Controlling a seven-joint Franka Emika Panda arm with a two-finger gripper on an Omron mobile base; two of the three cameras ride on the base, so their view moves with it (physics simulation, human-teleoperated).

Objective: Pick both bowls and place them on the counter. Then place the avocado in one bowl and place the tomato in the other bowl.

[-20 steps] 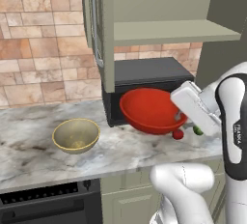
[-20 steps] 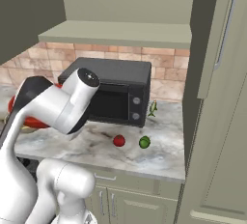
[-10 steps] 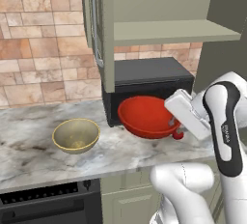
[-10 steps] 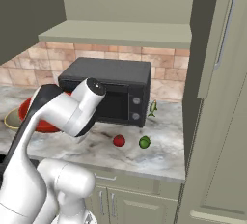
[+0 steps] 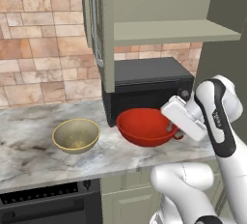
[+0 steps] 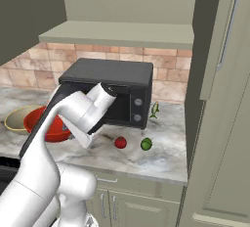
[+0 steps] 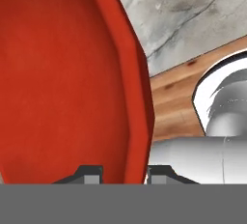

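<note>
You are looking at the red bowl (image 5: 145,126) sitting lower and further left than a second ago: it was tilted up in front of the microwave (image 5: 147,85), and it is now nearly level, just above or on the tabletop (image 5: 29,155); contact cannot be told from here. The arm has been swinging down with it.

The pincer (image 7: 123,174) is clamped on the red bowl's rim: in the hand view one dark fingertip (image 7: 89,174) is sitting inside the bowl wall and the other outside it, the rim between them.

The tan-olive bowl (image 5: 76,135) is resting upright on the marble, left of the red bowl, with a strip of bare marble between the two. In the right base view the red bowl (image 6: 49,124) is overlapping the tan-olive bowl (image 6: 17,117) at the far left.

The tomato (image 6: 120,143) and the avocado (image 6: 146,145) are lying on the marble in front of the microwave's right end, near each other but apart, close to the front edge. Open marble is stretching left of the tan-olive bowl and in front of both bowls.

Red bowl: matte, wide, shallow. Tan-olive bowl: deeper, shiny, pale yellow rim. Tabletop: grey-white marble, dark veins. The microwave is a dark box under a pale green shelf (image 5: 173,30), with a brick-tile wall (image 5: 38,49) behind.
</note>
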